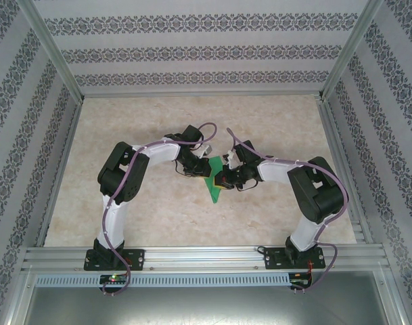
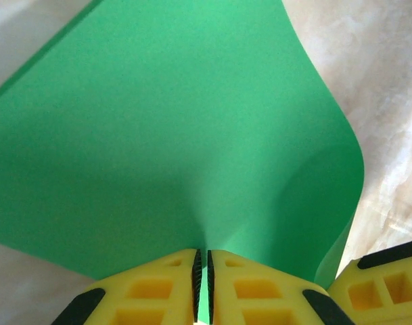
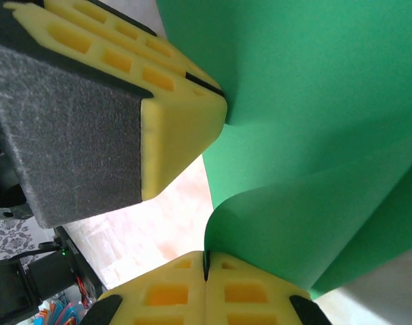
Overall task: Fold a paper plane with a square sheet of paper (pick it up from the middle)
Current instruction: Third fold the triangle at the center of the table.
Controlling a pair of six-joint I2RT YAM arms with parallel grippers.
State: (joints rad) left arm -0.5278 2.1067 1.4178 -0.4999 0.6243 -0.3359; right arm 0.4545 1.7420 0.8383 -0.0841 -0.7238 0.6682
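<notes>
Now pinching the thin, bright-green, curling sheet of paper [image 2: 178,135] over the pale marbled table [image 1: 124,135], with left yellow-padded gripper [image 2: 202,261] and right yellow-padded gripper [image 3: 206,261] both clamped on it; risking tearing or miscreasing through uneven pulling.

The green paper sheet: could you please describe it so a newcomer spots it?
Look to the middle of the beige table. The green paper sheet is pinched there by the left end effector and right end effector; it alone is bright green.
</notes>
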